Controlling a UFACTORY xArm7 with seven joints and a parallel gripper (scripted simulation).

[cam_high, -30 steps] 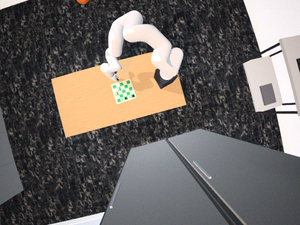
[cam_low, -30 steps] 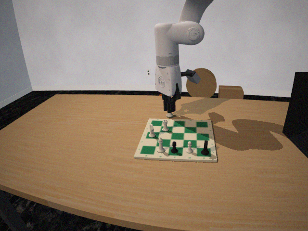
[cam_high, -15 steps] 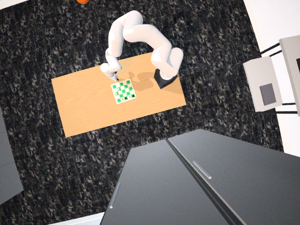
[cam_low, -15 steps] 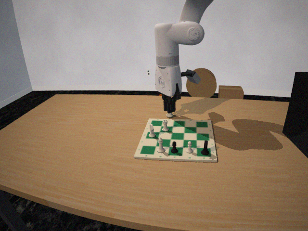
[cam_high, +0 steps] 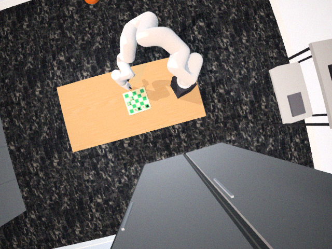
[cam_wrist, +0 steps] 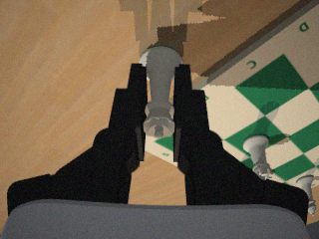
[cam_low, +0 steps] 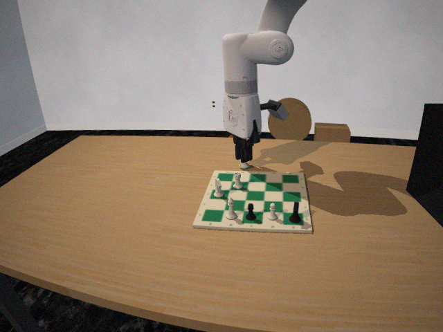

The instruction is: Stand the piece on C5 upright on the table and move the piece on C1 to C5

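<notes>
My gripper [cam_low: 243,157] is shut on a white chess piece [cam_low: 243,164], held upright with its base at or just above the table, right behind the far edge of the green and white board [cam_low: 255,200]. In the wrist view the white piece [cam_wrist: 159,94] sits between the black fingers, with the board's edge to the right. Square C5 [cam_low: 257,177] is empty. A black pawn [cam_low: 250,211] stands upright on C1 in the front row. From above, the gripper [cam_high: 128,86] is at the board's [cam_high: 136,100] far corner.
Other pieces stand upright on the board: a white knight [cam_low: 218,188], a white rook [cam_low: 237,180], a white bishop [cam_low: 231,209], a white pawn [cam_low: 272,211] and a tall black piece [cam_low: 295,212]. The arm's black base [cam_low: 426,150] stands at the right.
</notes>
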